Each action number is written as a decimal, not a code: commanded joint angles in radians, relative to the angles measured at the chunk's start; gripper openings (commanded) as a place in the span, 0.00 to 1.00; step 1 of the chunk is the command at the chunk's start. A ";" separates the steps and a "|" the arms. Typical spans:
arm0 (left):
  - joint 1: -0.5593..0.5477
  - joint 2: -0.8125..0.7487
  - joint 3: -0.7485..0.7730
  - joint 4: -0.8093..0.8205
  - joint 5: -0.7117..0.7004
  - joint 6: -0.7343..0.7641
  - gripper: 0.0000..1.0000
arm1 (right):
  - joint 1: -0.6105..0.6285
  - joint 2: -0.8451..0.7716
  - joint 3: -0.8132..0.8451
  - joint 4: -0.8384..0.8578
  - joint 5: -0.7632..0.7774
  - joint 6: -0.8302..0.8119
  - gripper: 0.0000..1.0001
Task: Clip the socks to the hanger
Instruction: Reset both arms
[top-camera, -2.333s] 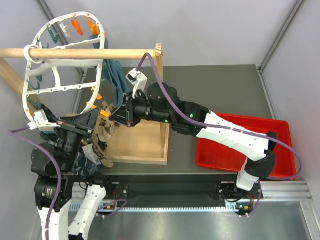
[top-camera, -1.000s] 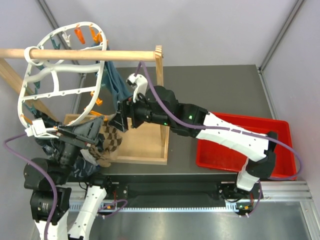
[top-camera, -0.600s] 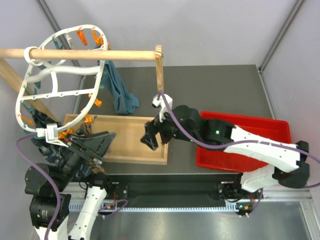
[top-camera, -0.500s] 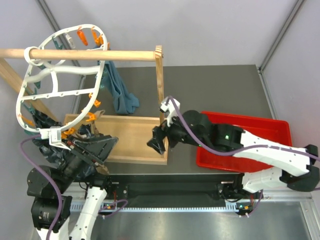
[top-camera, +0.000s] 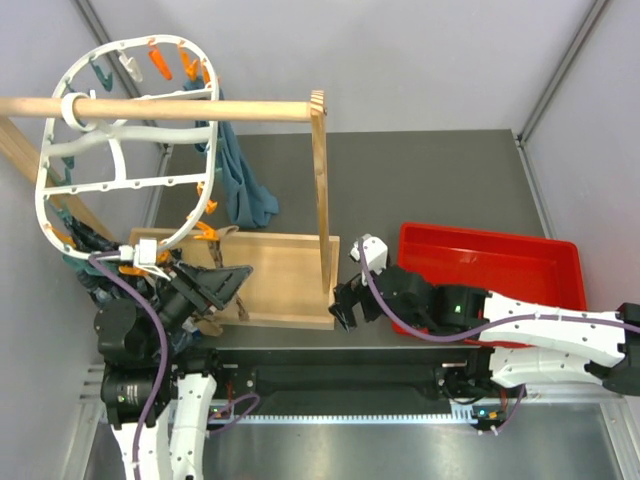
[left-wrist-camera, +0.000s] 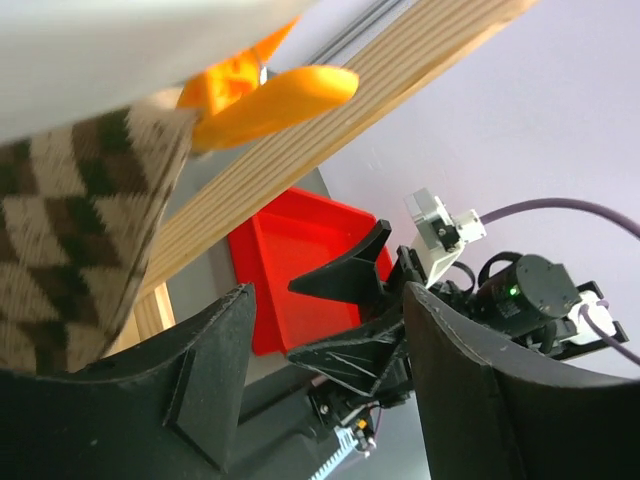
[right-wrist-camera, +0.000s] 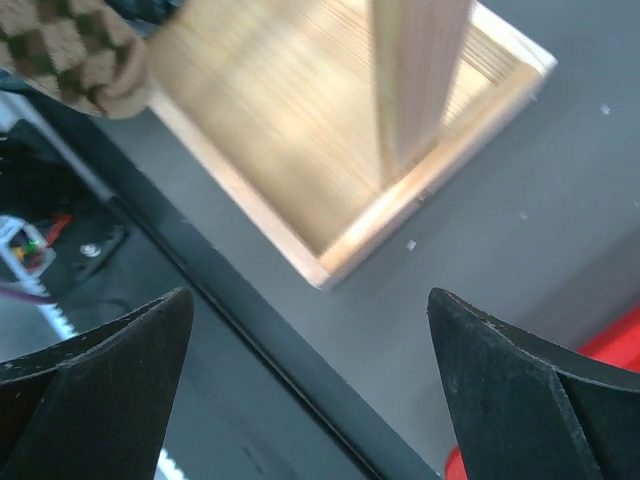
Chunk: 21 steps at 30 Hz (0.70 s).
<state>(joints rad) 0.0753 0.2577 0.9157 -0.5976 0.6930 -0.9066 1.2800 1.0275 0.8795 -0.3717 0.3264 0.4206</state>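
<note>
left wrist alone shows peg (left-wrist-camera: 275, 90) gripping sock (left-wrist-camera: 70, 230)

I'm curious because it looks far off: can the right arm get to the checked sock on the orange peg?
Probably yes. The right pincer is open and the wooden base between them looks bare, though the left pincer sits close beside the sock.

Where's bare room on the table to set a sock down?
Bare tabletop behind the red tray, right of the wooden post. The wooden base is bare too. Crowded at left under the hanger, around the left gripper.
</note>
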 joint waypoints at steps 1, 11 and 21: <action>-0.006 0.008 -0.012 0.078 0.034 -0.012 0.64 | 0.012 -0.056 -0.049 0.082 0.121 0.044 1.00; -0.239 0.202 0.362 -0.300 -0.069 0.369 0.64 | -0.007 -0.041 -0.027 0.134 0.151 -0.013 1.00; -0.460 0.388 0.707 -0.565 -0.357 0.692 0.67 | -0.031 -0.081 -0.013 0.100 0.117 -0.022 1.00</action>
<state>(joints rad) -0.3489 0.5819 1.5810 -1.0630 0.4580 -0.3496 1.2625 0.9791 0.8047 -0.2893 0.4473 0.4183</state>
